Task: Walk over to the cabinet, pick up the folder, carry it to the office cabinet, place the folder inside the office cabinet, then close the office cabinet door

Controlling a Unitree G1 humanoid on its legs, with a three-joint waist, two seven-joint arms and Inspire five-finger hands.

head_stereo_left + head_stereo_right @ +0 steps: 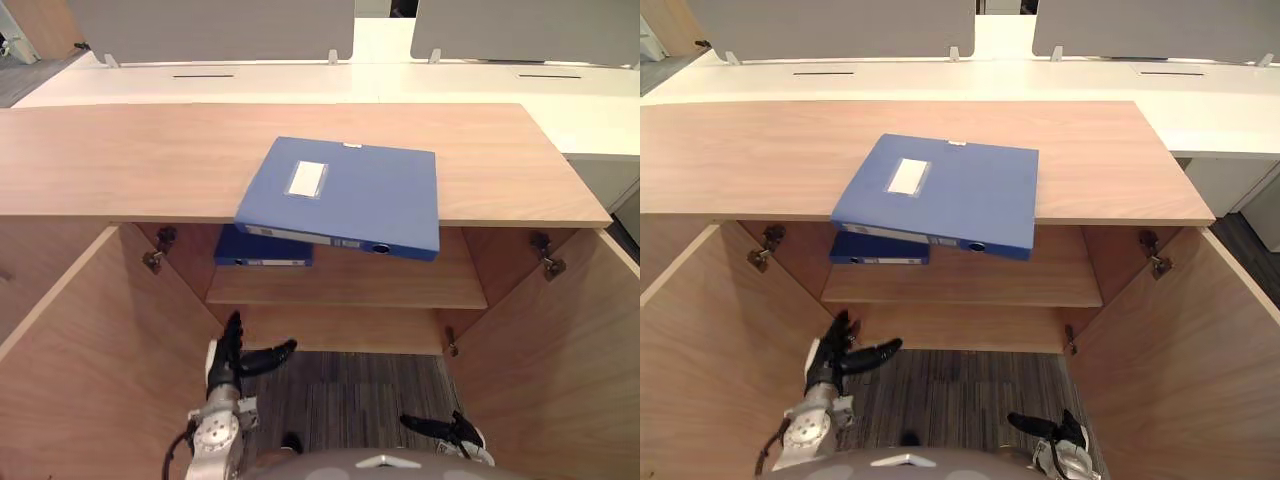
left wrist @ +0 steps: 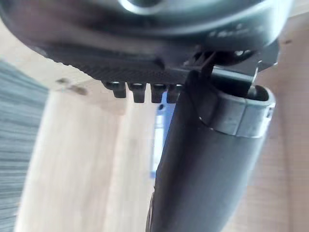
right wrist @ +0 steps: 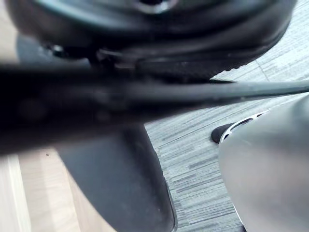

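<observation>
One blue folder [image 1: 345, 195], white label, overhanging cabinet top [image 1: 120, 160]; left robot hand [image 1: 232, 358], right robot hand [image 1: 450, 430] both spread, empty.

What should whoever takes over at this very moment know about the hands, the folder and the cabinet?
Left hand: open, empty, low before the cabinet.
Right hand: open, empty, low on the right.
Blue folder lies on the cabinet's top, its whole near side overhanging the front edge. Second blue folder lies on the shelf inside. Doors stand open.
Done: robot is at the cabinet.
Left: grasp the top folder, put it inside, shut the doors.
</observation>
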